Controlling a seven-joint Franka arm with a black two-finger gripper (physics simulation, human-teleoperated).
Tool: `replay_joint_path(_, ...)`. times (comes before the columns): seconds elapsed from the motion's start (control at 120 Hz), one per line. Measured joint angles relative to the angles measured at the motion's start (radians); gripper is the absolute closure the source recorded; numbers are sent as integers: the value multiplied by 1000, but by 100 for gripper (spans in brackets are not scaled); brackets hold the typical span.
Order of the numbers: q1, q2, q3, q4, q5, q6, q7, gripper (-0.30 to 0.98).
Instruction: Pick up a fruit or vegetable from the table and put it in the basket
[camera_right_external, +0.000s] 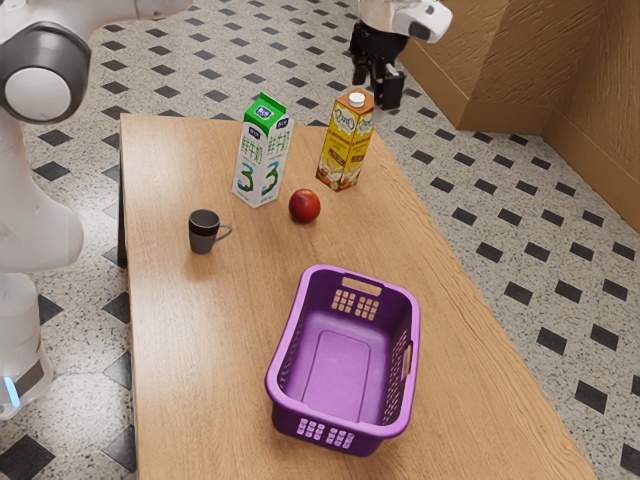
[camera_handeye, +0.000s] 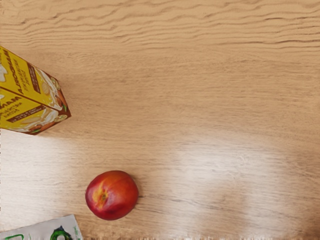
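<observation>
My black gripper (camera_right_external: 374, 92) is high up near the top of the exterior view, by the yellow carton's top, its two fingers apart with nothing seen between them. A round red fruit (camera_right_external: 304, 206) lies on the wooden table, in front of the two cartons and well below the gripper's height. In the wrist view the same fruit (camera_handeye: 112, 195) shows its yellowish stem end. The purple basket (camera_right_external: 412, 340) stands upright on the table, and its visible floor holds nothing.
A green-and-white milk carton (camera_right_external: 262, 155) and a yellow carton (camera_right_external: 346, 142) stand upright beyond the fruit. A dark mug (camera_right_external: 204, 232) is toward the exterior view's left. The wrist view includes the yellow carton (camera_handeye: 30, 95) and part of the milk carton (camera_handeye: 45, 230).
</observation>
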Motion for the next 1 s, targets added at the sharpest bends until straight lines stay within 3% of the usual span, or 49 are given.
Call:
replay_joint_path(0.233, 3, 3, 0, -9, 1, -40, -28, 0)
replay_joint_path(0.6, -8, 2, -41, -49, -59, -92, -137, 0)
replay_joint_path(0.85, 176, 11, -36, -169, -167, -99, -205, 0)
replay_joint_path(1.0, 187, 9, -36, -225, -198, -82, -235, 0)
